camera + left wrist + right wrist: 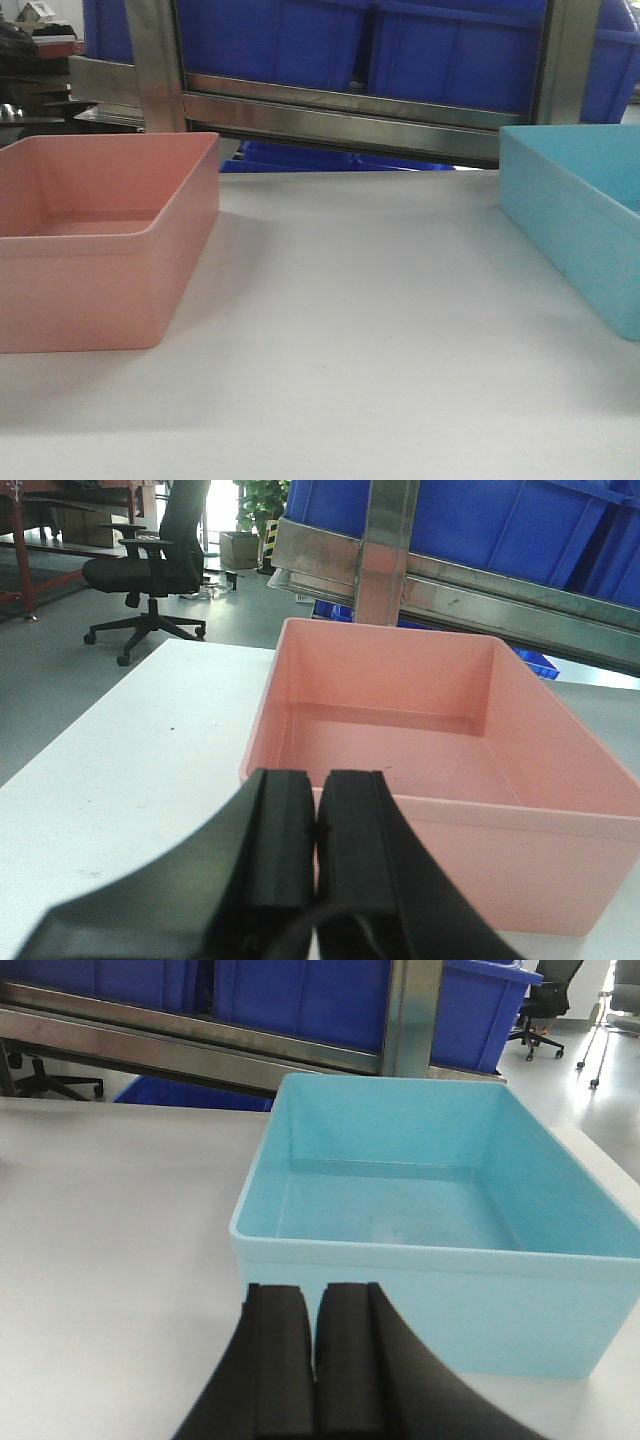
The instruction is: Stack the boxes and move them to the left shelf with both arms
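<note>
The white tabletop (350,350) fills part of each view. Beyond its far edge stands a steel rack (340,125) with an upright post and a flat front rail, carrying dark blue bins (450,50).

The salmon-pink tub (90,290) sits on the left side of the tabletop, toward the far edge, upright and with nothing in it. The light cyan-blue tub (570,230) sits on the right side, also toward the far edge, and is likewise hollow. The two are well apart, with bare tabletop between them.

The left hand (318,790) is near the pink tub's near wall; its two fingers are pressed together and grip nothing. The right hand (315,1295) is near the cyan tub's near wall, in the same narrow, empty state.

A black office chair (150,570) stands on the floor past the tabletop's left edge.
</note>
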